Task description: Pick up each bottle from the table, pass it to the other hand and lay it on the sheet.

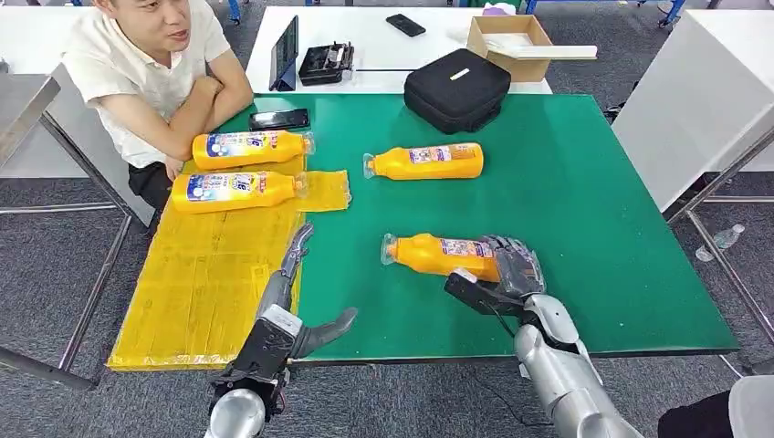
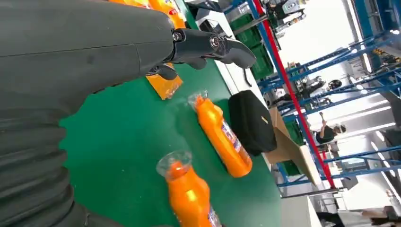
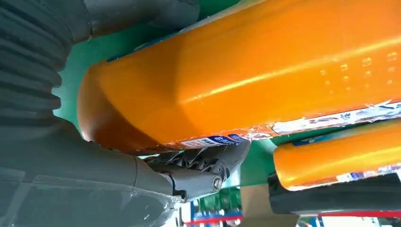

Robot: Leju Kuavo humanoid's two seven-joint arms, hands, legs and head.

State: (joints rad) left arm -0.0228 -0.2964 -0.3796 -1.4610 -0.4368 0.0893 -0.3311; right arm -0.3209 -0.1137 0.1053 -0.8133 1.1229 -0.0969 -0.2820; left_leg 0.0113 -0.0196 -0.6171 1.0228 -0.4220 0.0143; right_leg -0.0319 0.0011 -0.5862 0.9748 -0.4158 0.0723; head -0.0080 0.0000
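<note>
Nearest you, the left hand [image 1: 290,301] hovers over the near edge of the table [image 1: 584,219], where the yellow sheet [image 1: 201,283] meets the green top; its fingers [image 1: 299,245] are spread apart and hold nothing, the thumb sticking out to the side. Your right hand [image 1: 507,272] is wrapped around the base end of the near bottle [image 1: 438,255], which lies on its side on the green with its cap pointing toward the sheet; in the right wrist view the orange body sits tight against the palm with the thumb curled under it. A second bottle [image 1: 424,161] lies on the green farther back, well apart from the hand. Two more bottles [image 1: 246,148] and [image 1: 237,190] lie side by side on the far end of the sheet. A person [image 1: 151,68] leans on the far left corner, beside a phone [image 1: 278,119], and a black case [image 1: 456,88] sits at the far edge.
</note>
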